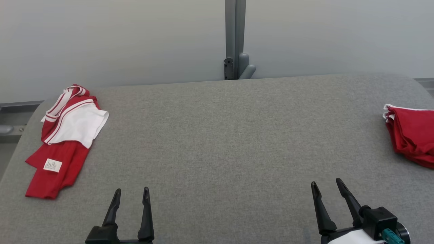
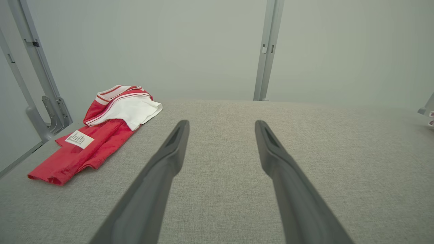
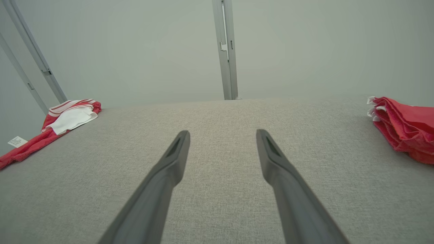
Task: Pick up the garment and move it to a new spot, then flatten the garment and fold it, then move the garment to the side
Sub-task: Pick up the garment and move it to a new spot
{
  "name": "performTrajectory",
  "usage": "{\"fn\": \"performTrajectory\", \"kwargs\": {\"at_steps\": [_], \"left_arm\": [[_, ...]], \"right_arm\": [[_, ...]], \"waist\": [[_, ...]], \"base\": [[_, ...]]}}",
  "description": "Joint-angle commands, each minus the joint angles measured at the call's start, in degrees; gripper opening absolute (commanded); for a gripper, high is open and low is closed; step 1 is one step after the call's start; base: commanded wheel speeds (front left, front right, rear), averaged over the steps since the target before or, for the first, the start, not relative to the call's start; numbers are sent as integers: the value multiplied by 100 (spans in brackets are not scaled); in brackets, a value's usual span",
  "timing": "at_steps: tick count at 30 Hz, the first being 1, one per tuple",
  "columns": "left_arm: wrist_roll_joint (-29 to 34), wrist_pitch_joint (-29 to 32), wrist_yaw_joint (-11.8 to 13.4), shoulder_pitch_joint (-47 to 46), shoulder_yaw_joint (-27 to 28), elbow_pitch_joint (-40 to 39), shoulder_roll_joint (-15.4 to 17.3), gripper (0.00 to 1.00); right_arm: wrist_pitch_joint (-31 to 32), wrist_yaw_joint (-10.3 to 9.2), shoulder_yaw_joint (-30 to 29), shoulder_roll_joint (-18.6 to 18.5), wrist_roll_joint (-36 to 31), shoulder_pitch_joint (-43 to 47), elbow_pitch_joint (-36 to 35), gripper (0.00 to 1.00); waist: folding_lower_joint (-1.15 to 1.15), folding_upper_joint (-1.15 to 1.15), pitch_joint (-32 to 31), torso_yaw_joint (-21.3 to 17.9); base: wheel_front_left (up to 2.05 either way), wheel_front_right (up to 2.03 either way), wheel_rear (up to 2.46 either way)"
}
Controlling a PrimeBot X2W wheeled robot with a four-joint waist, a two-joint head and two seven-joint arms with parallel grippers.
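Grey counter carries the crumpled garment at its far left. Both the left end effector and right end effector gape empty; pickup looks unstarted, so the left must reach across.

A grey, cloth-covered worktop with rounded far corners spans the head view. Near its left edge lies a red-and-white garment, crumpled. Its white panel and striped trim are bunched at the far end, and red cloth trails toward the near side. A white printed label sits face up on the red part. At the right edge, well apart from it, rests a red pile with white edging. It looks like several folded layers, though the frame cuts it off.
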Motion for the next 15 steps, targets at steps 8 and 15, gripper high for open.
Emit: {"fn": "performTrajectory", "kwargs": {"at_steps": [8, 15], "left_arm": [[-55, 3, 49, -106, 11, -56, 5, 100], [-72, 3, 118, -80, -2, -165, 5, 100]], "right_arm": [[-18, -6, 49, -2, 15, 41, 12, 100], [-18, -6, 82, -3, 22, -85, 14, 100]], "waist": [[0, 0, 80, 501], [0, 0, 234, 1079]], "base": [[0, 0, 0], [0, 0, 0]]}}
